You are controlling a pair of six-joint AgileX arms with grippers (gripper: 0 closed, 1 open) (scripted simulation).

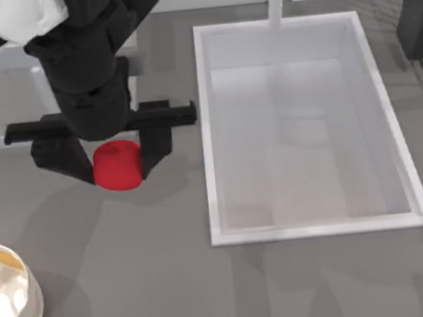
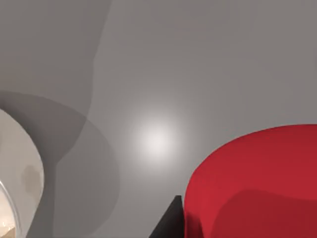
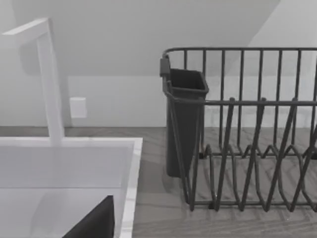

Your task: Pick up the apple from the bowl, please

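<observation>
left hand: my left hand (image 1: 119,161) hung over the counter (image 1: 179,289) left of the sink (image 1: 207,129), fingers clamped on either side of the apple (image 1: 118,166).
apple: it was out of the bowl (image 1: 16,312), held clear above the grey top; the left wrist view showed it large and red (image 2: 257,178) with one dark finger (image 2: 168,223) beside it.
bowl: sat at the front-left corner of the counter, well apart from the apple, glossy cream with an orange-yellow patch inside; its rim (image 2: 20,173) edged into the wrist view.
step: I judged the pick essentially done, only the lift and hold left.
how: I'd keep the squeeze steady and raise straight up, with no sideways swing toward the sink wall; a smooth round fruit could slip if the hold eased.
right arm: parked at the far right by the dish rack (image 3: 247,139).
surface: plain matte grey counter, soft shadows, one bright reflection spot.
room: white rectangular sink with a white faucet (image 3: 49,84), dark wire rack with a cutlery cup (image 3: 184,124), pale wall behind.
</observation>
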